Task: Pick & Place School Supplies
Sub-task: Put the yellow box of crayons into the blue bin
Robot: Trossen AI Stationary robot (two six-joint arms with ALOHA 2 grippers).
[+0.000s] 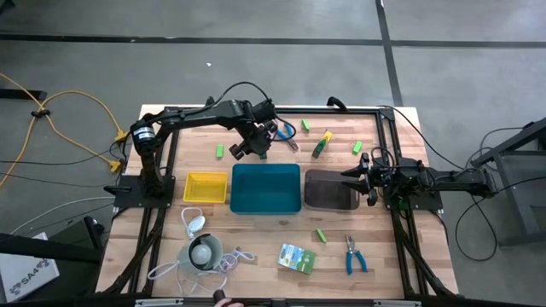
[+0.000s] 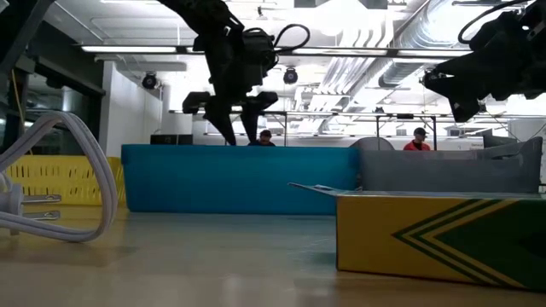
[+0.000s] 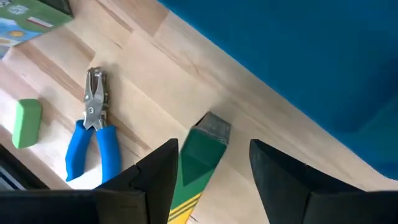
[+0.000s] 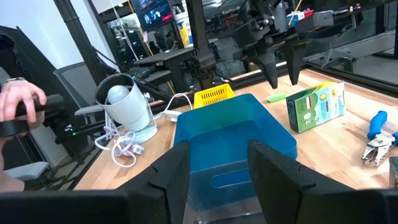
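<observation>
Fingers (image 3: 155, 180) of left gripper (image 1: 253, 149) and right gripper (image 1: 367, 177) gape empty; two blue-handled tools (image 1: 288, 131) (image 1: 354, 254) apart.

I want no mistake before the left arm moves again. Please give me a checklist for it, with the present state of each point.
1. Left gripper open: ok.
2. Green-and-yellow cardboard crayon box between its fingers: ok, lying on the wooden table.
3. Box inside a tray: not ok, it lies beside the teal plastic tray.
4. Blue-handled metal pliers apart from the fingers: ok.
5. Right gripper out of the way: ok, by the dark grey tray.
</observation>
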